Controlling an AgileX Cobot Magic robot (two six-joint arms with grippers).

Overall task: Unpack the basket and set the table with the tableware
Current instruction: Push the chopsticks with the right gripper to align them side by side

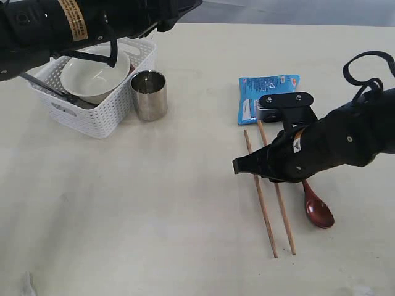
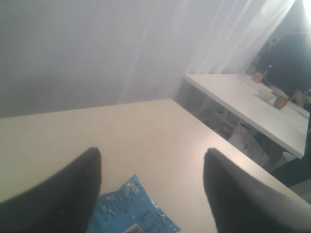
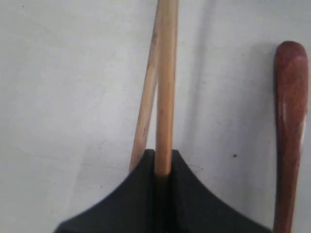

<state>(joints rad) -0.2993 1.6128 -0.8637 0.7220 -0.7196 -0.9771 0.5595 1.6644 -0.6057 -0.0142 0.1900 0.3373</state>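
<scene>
The white lattice basket (image 1: 108,114) stands at the back left with the cream bowl (image 1: 92,77) inside. The steel cup (image 1: 149,94) stands on the table (image 1: 154,216) right beside it. My left arm hangs over the basket; the left gripper (image 2: 153,153) is open and holds nothing. Two wooden chopsticks (image 1: 259,191) lie side by side at the right, with the reddish-brown spoon (image 1: 318,209) next to them. My right gripper (image 1: 276,177) is shut on the right-hand chopstick (image 3: 165,73); the other chopstick (image 3: 146,107) and the spoon (image 3: 289,121) lie beside it. Knife, fork and saucer are not clearly seen.
A blue snack packet (image 1: 265,95) lies just behind the chopsticks; it also shows between the left fingers (image 2: 131,208). A second table with a seated person (image 2: 286,63) stands beyond this table's right edge.
</scene>
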